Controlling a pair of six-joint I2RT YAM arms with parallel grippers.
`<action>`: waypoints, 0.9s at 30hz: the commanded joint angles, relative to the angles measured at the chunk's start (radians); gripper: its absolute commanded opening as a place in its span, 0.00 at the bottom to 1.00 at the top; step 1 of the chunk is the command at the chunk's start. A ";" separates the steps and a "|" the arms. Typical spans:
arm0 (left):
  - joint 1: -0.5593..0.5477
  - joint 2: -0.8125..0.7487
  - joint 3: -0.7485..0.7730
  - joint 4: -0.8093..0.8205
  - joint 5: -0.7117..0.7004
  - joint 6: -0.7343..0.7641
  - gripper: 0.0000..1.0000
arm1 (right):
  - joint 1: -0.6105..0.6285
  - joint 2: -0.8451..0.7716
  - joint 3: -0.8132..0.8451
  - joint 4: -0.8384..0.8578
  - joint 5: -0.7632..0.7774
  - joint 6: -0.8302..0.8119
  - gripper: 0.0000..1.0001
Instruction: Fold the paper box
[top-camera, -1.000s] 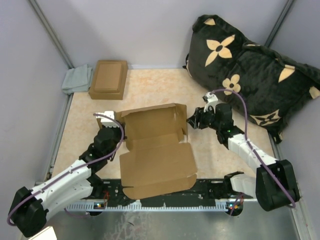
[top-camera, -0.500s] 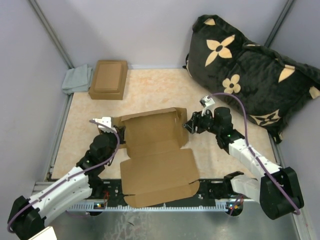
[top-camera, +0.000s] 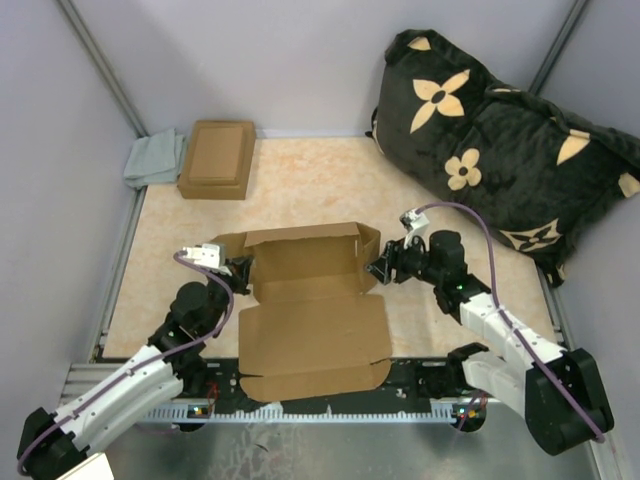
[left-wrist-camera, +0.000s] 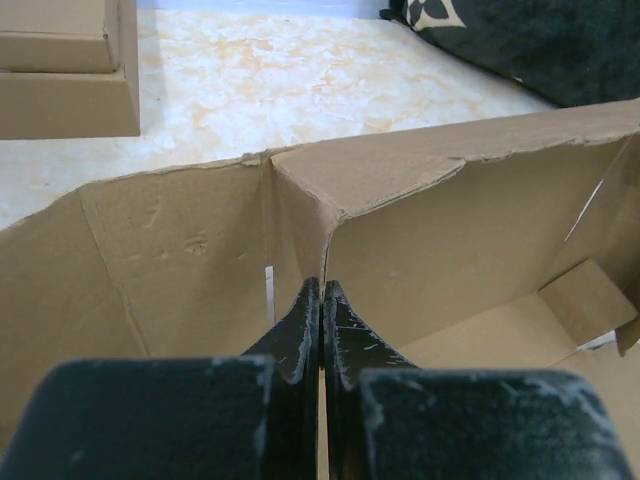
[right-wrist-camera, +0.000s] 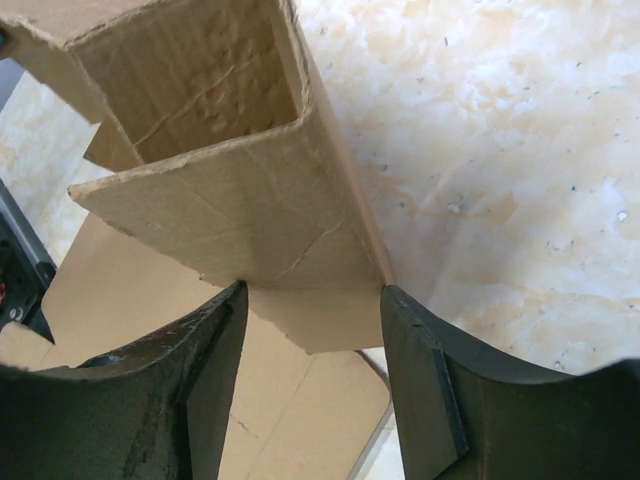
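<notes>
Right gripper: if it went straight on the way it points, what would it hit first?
Probably the side wall of the paper box, just ahead of the right gripper; depth is unclear.

- Robot lab test cell, not a home or shop.
- Plain grey partition walls (top-camera: 300, 60) close in the left, far and right sides, with bare metal posts (top-camera: 100, 65) running up them.
- Marbled beige tabletop (top-camera: 310, 180). A metal rail (top-camera: 330, 412) along its near edge carries two white-and-black arms, with purple cables (top-camera: 462, 205) looped loose.
- Mixed props at the far edge: black flowered cushion (top-camera: 500, 140) on the right, folded grey cloth (top-camera: 152, 158) and small cardboard box (top-camera: 217, 158) on the left.
</notes>
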 joint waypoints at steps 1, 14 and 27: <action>-0.015 -0.005 -0.065 0.098 0.004 0.048 0.00 | 0.022 -0.040 -0.018 0.086 -0.009 0.007 0.58; -0.019 -0.035 -0.151 0.198 -0.002 0.088 0.00 | 0.026 -0.153 -0.111 0.086 0.126 -0.003 0.63; -0.025 0.106 -0.055 0.215 0.005 0.143 0.00 | 0.026 -0.006 -0.099 0.327 0.012 -0.033 0.67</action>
